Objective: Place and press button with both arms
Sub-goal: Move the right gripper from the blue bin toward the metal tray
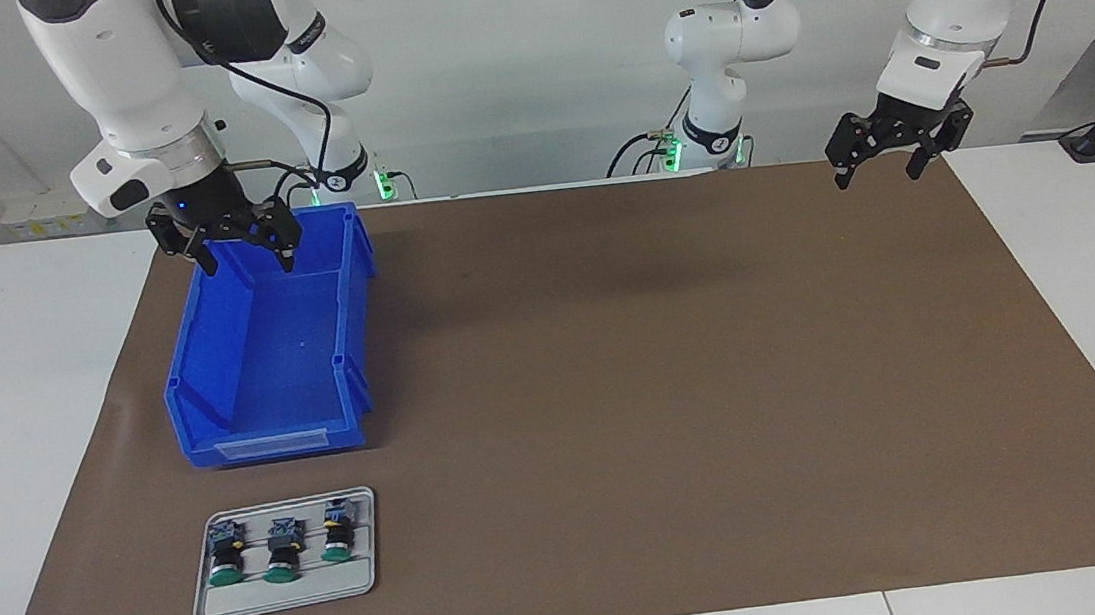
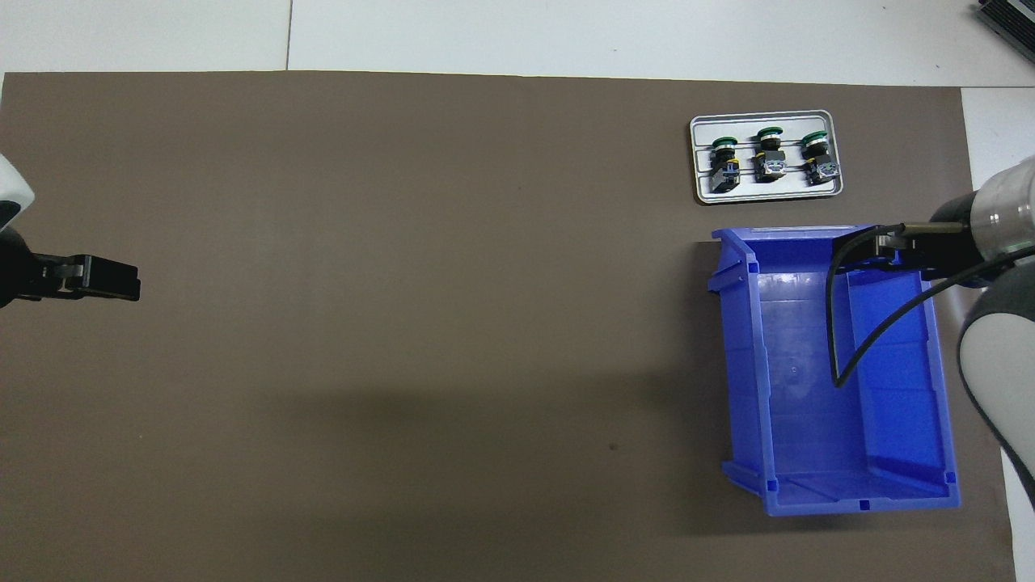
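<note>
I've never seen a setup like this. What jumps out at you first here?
The bright blue bin on the brown mat, toward the right arm's end of the table, with the right gripper hanging open over it. Farther from the robots sits a grey tray holding three green-capped buttons. The left gripper waits, open, over the mat's other end.

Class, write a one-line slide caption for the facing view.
Three green buttons wait on a grey tray; right gripper open over the blue bin, left gripper open, waiting.

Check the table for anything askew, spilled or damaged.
Nothing stands out. Three green-capped push buttons lie in a row on the grey tray, and the blue plastic bin sits upright and empty, nearer to the robots.
</note>
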